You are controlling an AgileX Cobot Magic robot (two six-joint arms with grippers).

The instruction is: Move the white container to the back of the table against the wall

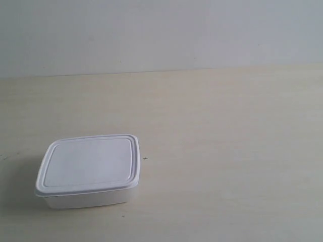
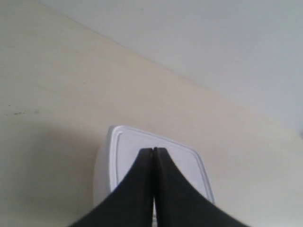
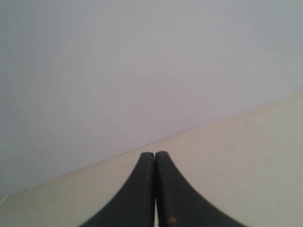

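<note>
Your white container (image 1: 88,169) sits in the lower left of the exterior frame, flat on the bench (image 1: 227,151) with its lid (image 1: 90,162) on. It is well apart from the wall (image 1: 151,35), which runs across the top of that frame, and a wide strip of bare bench lies between them. Nothing has been delivered yet, so I judge you are at the approach step.

Your left tool (image 2: 154,150) has its two fingers pressed together with nothing between them. In its wrist view the tips line up over the container's lid, but you cannot tell from this whether they touch it. Your right tool (image 3: 155,153) is likewise closed on nothing and faces only wall and bench. Neither arm appears in the exterior view.

The left arm looks the better placed. Next you would either spread its fingers to take the box by its sides, or set the closed tips against its near side and push it straight toward the wall. Keep any push centred, or the box may turn.
</note>
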